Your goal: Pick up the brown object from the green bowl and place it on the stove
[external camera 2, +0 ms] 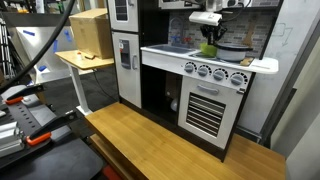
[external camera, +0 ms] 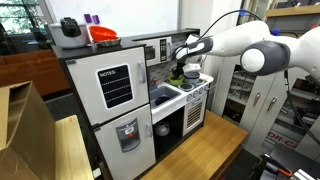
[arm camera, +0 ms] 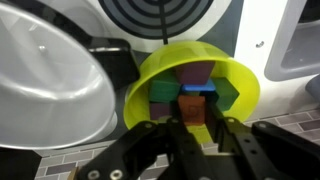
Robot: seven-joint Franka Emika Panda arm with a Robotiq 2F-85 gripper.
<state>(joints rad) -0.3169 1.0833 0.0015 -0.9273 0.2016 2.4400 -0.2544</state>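
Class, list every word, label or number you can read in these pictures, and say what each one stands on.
"NOTES": on the dark board on the upper door of the fridge, in an exterior view.
White lettering on the red case at the lower right: too blurred to read.
Wrist view: no text.

A white arm (external camera: pixel 236 40) built of thick, rounded segments is seen in an exterior view, with a dark grey round cap (external camera: pixel 257 59) set on one joint. A thin black cable (external camera: pixel 222 16) is looped above the segments. The gripper (external camera: pixel 181 66) is shown black against the white casing, and in the wrist view its fingers (arm camera: pixel 168 138) are seen as black, blocky, angular links with pale highlights along the edges.
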